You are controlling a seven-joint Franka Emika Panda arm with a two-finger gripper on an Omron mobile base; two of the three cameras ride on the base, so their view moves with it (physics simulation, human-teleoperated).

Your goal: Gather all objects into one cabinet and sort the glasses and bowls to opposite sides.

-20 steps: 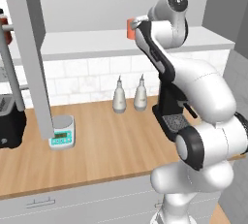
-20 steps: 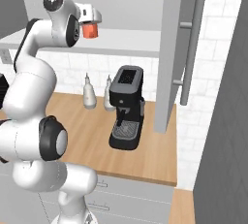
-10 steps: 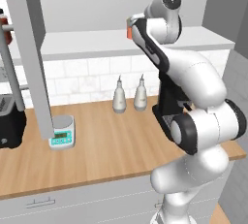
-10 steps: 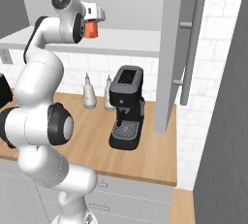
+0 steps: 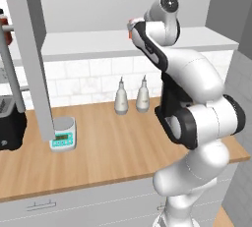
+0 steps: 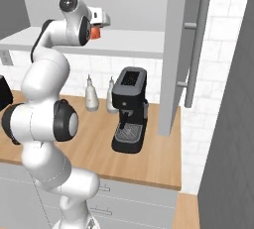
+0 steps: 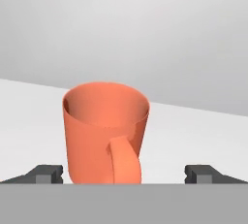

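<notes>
Currently pincer [image 7: 124, 173] spread wide, salmon-orange cup [image 7: 105, 132] between its tips on shelf [image 7: 29, 121], handle facing pincer. Risk: closing on protruding handle could twist or tip cup.

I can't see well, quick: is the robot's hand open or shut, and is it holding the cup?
Gripper: open, one fingertip either side of the orange cup, not gripping it.

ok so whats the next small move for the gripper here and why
Probably ease forward a touch, then close. The gripper is open, its fingertips on either side of the orange cup standing upright on the white shelf, apparently not yet gripping it.
</notes>
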